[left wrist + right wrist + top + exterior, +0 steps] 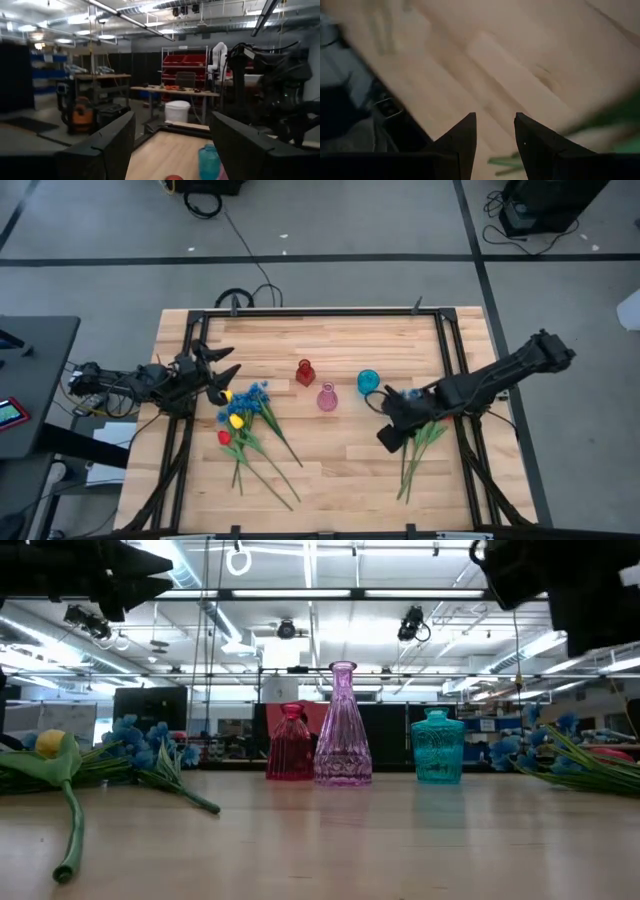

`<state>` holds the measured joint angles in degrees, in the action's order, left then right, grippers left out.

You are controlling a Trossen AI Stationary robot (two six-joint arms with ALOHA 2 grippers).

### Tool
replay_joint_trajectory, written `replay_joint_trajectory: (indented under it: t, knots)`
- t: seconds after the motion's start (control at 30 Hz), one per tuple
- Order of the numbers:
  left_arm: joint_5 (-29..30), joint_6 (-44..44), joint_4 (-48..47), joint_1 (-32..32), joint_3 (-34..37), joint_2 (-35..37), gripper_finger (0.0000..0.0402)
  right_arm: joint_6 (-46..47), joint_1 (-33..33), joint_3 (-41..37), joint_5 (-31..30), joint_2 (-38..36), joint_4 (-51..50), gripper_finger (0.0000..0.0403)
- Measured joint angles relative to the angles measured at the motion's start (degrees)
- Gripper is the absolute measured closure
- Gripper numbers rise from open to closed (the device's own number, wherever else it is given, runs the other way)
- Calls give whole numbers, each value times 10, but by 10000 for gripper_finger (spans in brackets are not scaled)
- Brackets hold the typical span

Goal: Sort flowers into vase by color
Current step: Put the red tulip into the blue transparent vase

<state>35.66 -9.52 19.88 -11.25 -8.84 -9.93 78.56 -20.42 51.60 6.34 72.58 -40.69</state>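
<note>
My right pincer (392, 436) hangs low over the right side of the counter (340, 480), fingers spread with a clear gap between them and nothing in the grip; the right wrist view shows bare wood in that gap and green stems just off to one side. So the bunch I'm after, the right-hand flowers (418, 448), lies just beside me, toward the counter's right edge, its stems running long from the blue blossoms near my wrist down toward the front edge. I'd judge the next move a short sideways shift to straddle a stem across its length, not along it. My left pincer (222, 367) waits at the left edge, fingers spread wide and empty, pointing across the counter toward the vases. Below it lies the other pile of flowers (250, 435), fanned out with stems trailing to the front: I count one red tulip (224, 437), at least one yellow tulip (236, 421), and a clump of blue blossoms (250, 398); exact stem numbers I can't tell, they overlap. Three vases stand mid-counter, all upright and all without flowers yet: a red vase (305, 372), a pink vase (327, 397), a teal vase (369, 382). The teal vase is nearest my right arm, just beside my forearm.
</note>
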Motion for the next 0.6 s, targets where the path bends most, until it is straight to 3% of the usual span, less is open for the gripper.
replay_joint_trajectory:
  t: [0.3, 0.6]
  knots:
    - [0, -38, -1, 0, 0, 0, 143, 153, -49, 0, 3, 64, -108, 259]
    - [0, -38, -17, 0, 0, 0, 143, 232, -105, -1, 107, 125, -88, 259]
